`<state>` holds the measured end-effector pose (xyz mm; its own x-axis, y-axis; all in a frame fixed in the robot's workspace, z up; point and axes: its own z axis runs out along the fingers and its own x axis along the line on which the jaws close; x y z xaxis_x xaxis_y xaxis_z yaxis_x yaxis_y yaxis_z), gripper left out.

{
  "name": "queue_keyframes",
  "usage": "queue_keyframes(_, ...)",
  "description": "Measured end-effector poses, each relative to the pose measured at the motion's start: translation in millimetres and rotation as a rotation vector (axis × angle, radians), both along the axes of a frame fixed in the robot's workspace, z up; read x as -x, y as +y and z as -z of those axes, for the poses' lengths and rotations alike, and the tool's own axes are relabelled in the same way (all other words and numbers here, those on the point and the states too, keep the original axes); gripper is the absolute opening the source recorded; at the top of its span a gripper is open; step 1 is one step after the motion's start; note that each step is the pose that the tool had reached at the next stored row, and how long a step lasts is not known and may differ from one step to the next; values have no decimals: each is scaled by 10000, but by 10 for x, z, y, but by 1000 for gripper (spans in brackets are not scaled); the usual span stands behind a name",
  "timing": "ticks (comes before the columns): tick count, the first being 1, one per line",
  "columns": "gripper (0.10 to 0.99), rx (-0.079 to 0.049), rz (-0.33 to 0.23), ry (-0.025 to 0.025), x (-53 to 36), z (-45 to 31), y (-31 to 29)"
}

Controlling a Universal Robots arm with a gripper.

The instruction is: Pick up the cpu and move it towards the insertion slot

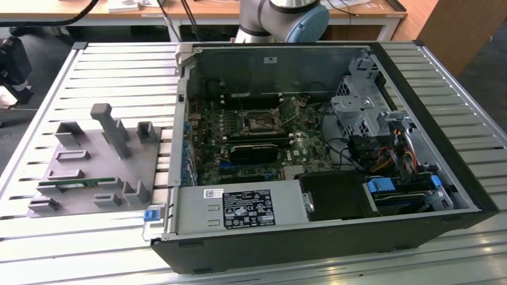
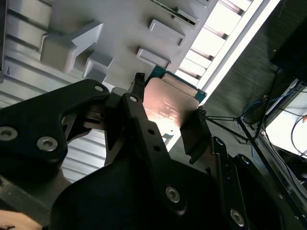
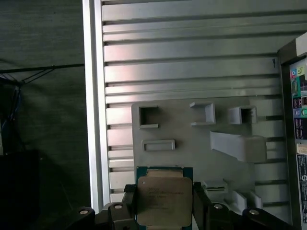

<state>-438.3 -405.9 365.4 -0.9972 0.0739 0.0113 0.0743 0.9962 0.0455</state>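
- Gripped by opposite edges in the closed-in jaws of the black gripper (image 2: 169, 98): the flat, square, metal-topped cpu (image 3: 164, 200), probably to leave its faces untouched.
- Held above the grey plastic fixture tray (image 3: 192, 143), well apart from the shiny-framed square insertion slot (image 1: 260, 123).

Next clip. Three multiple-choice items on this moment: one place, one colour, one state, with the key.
1. Where is the insertion slot? A on the floor; B inside the open computer case; C on a shelf.
2. What colour is the fixture behind the cpu? A red; B grey; C yellow.
3. How is the gripper? A open, empty; B shut on a screwdriver; C shut on the cpu.
1 B, it sits on the motherboard in the case. 2 B, its blocks are plain grey. 3 C, both fingers press the cpu's edges.
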Motion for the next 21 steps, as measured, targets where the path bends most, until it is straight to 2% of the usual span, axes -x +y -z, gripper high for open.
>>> queue_keyframes(5,549,1,0,1,0,-173,0)
queue_keyframes(7,549,0,0,1,0,-218,0)
queue_keyframes(21,549,0,0,-5,-212,-222,0)
